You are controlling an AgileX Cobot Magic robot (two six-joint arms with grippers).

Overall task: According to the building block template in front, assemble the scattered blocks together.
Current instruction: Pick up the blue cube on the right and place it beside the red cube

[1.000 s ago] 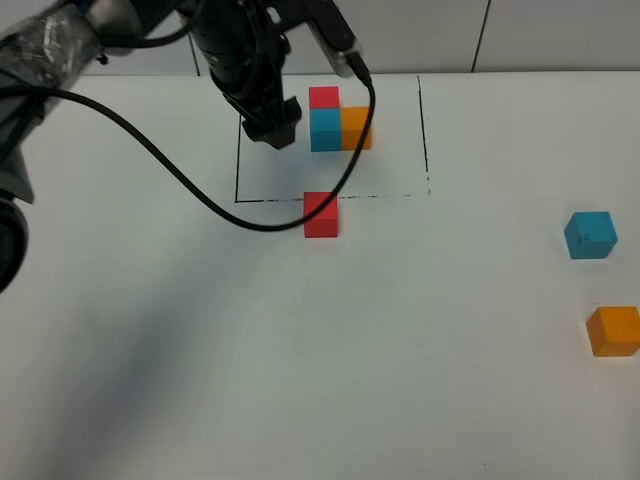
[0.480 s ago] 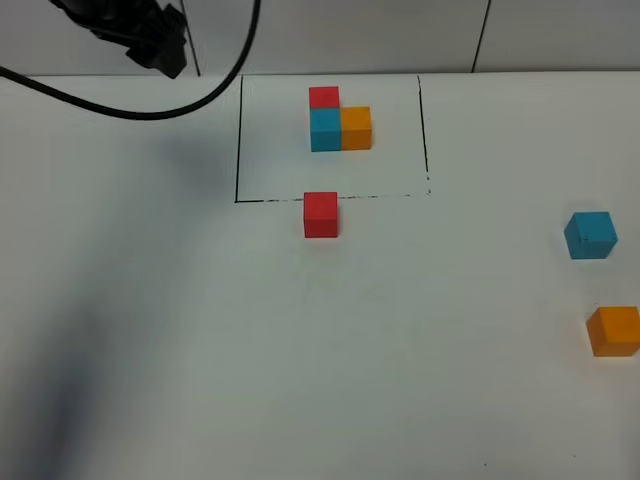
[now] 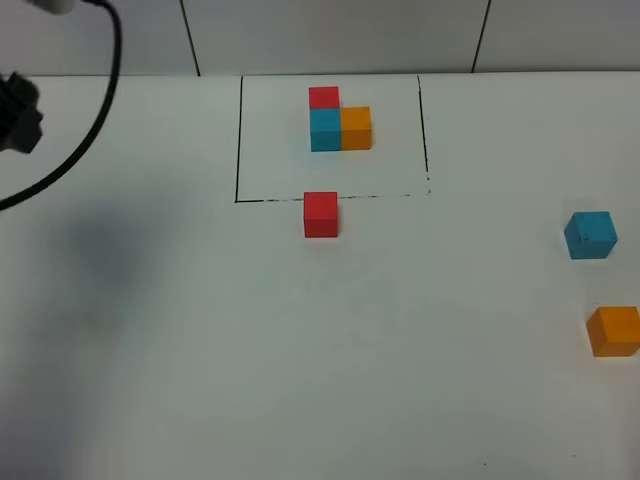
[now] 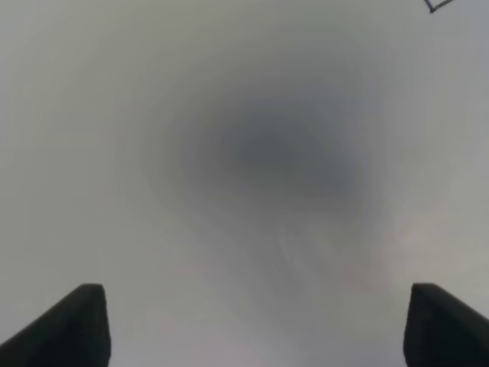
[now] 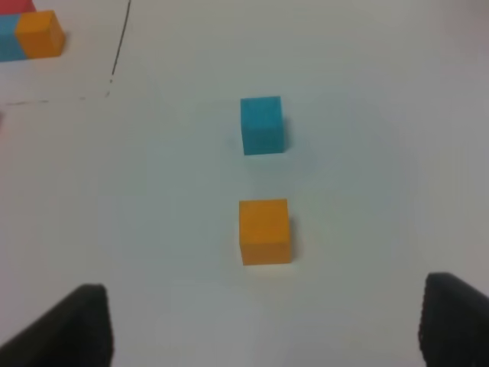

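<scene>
Red block hasn't budged. It sits right on the bottom line of the black frame, just below the template. What's changed: the left arm, which hung over the frame a second ago, has pulled way out to the left edge of the table, cable trailing. Left gripper has its fingers spread wide with nothing between them, only bare table under it, well apart from every block. Right gripper is spread wide and empty too. The orange block lies out ahead of it, lined up with the gap between the fingers but not touching, and the cyan block sits just past that one.
</scene>
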